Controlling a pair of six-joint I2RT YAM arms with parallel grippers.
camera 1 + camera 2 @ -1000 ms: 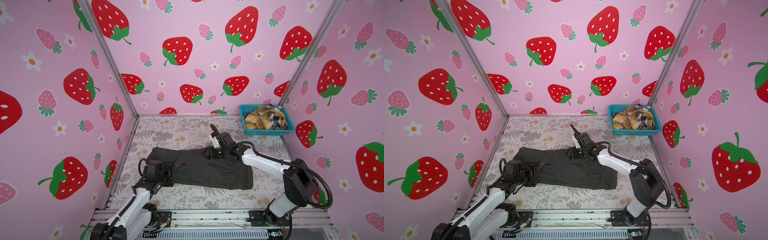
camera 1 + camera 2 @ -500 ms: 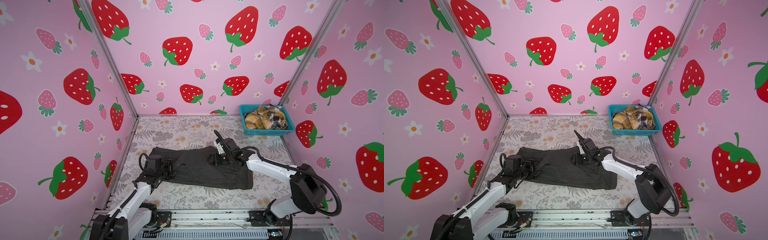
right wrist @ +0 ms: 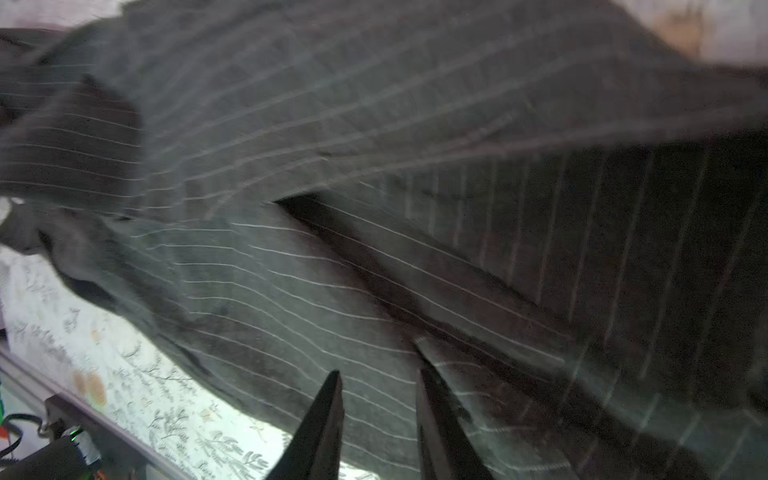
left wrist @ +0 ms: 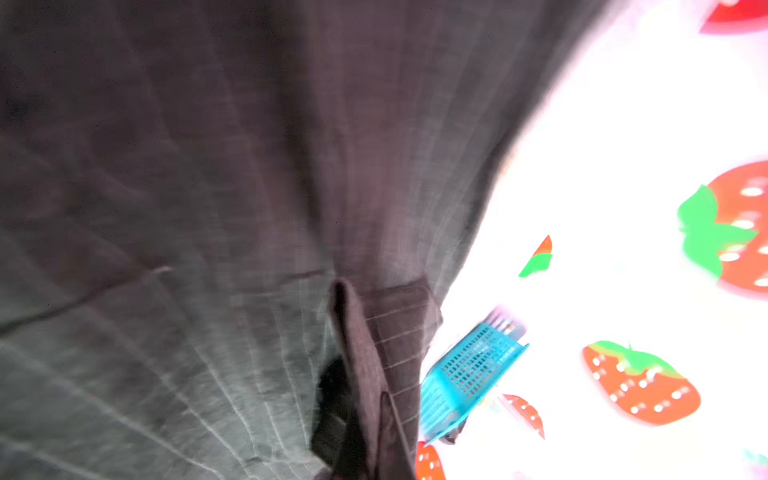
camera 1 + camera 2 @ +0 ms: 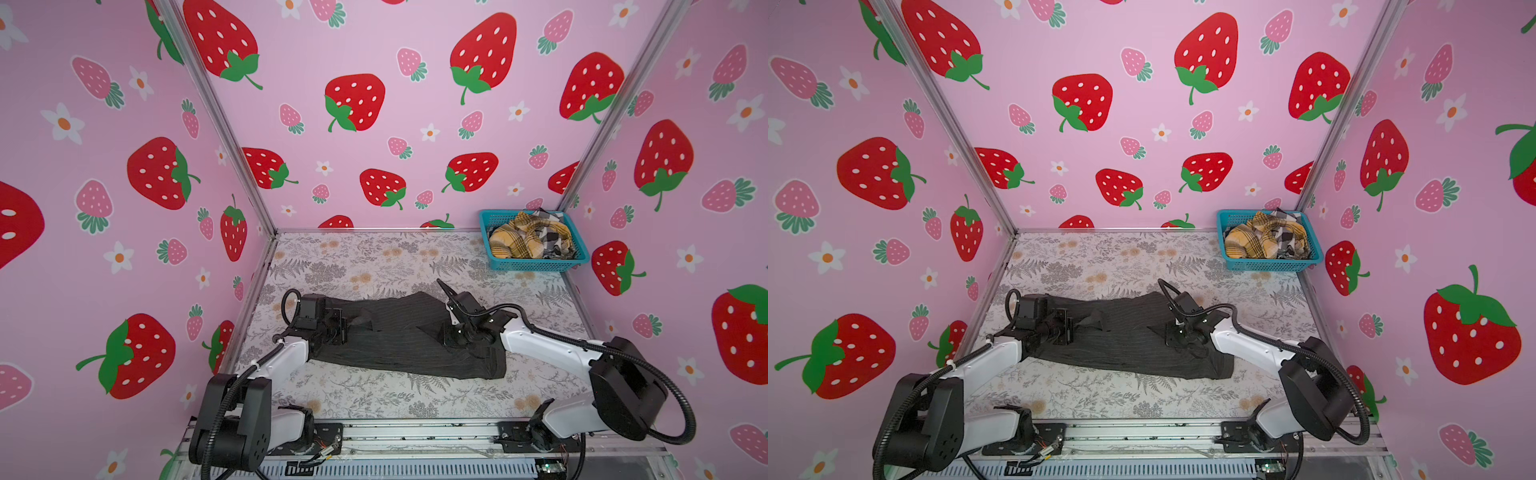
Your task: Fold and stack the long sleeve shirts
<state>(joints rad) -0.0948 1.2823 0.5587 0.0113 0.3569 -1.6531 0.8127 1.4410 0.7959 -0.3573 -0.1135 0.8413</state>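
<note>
The dark charcoal pinstriped shirt (image 5: 407,336) (image 5: 1125,340) lies spread across the floral table. My left gripper (image 5: 343,326) (image 5: 1069,328) is at its left end, shut on a raised fold of the cloth. In the left wrist view the shirt (image 4: 208,208) fills most of the picture and drapes over the fingers (image 4: 332,415). My right gripper (image 5: 444,338) (image 5: 1169,334) sits low on the shirt's right part. In the right wrist view this gripper (image 3: 378,374) has its jaws apart, striped cloth (image 3: 374,166) showing between them and a cloth edge at one fingertip.
A teal mesh basket (image 5: 536,264) (image 5: 1271,264) (image 4: 469,374) stands in the back right corner. It holds a crumpled mustard plaid shirt (image 5: 515,241) and a black-white check shirt (image 5: 557,237). Pink strawberry walls close in three sides. A metal rail (image 5: 415,434) runs along the front.
My left gripper has closed on the shirt's left end, bunching up a fold. My right gripper has slid toward the front right over the shirt and its jaws have narrowed.
</note>
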